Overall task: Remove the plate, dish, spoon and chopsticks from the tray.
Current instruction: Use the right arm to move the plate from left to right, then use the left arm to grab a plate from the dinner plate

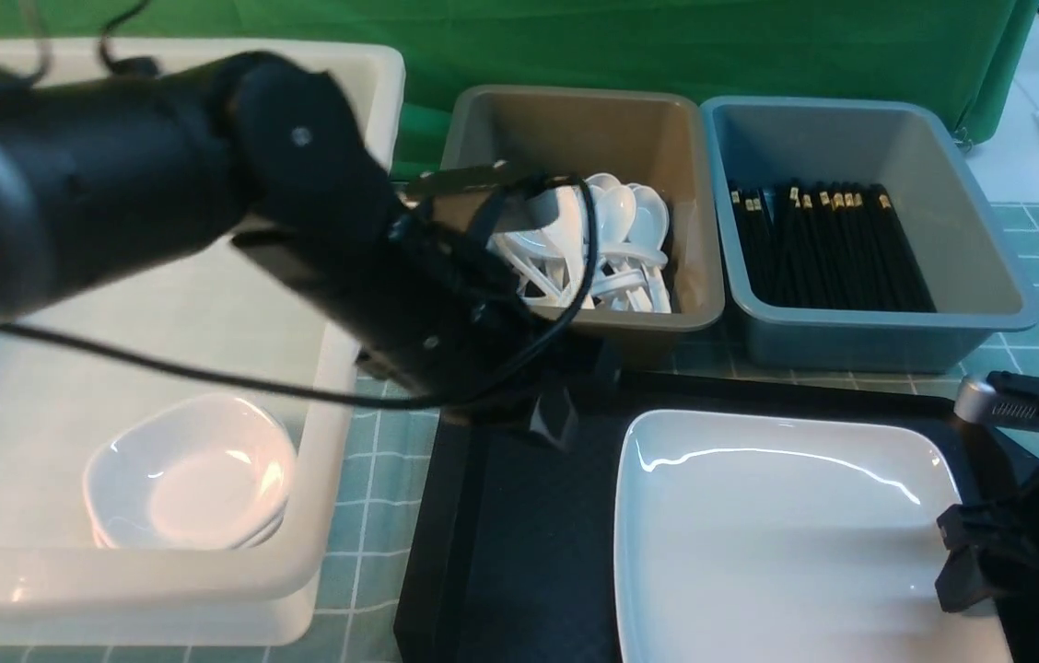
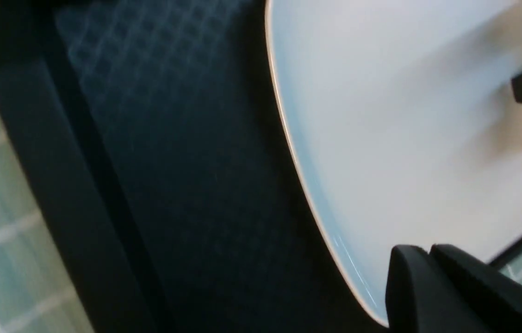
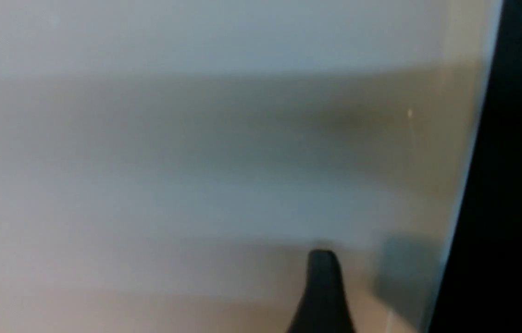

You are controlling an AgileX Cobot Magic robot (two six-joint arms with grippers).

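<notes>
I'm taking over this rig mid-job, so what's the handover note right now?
Left gripper: above the bare left part of the tray, nothing seen in it; shut.
Right gripper: at the right edge of the plate; grip unclear.
Plate lies on the tray. Small dishes sit in the white tub, spoons in the brown tub, chopsticks in the blue tub.
Done: no dish, spoon or chopsticks seen on the tray.
Left: the plate.

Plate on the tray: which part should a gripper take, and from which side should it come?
Take its right rim, coming from the right. The plate lies flat on the tray, wide and shallow, so only the raised edge offers a lip to pinch, probably with one finger above and one below. The right gripper sits at that edge.
</notes>
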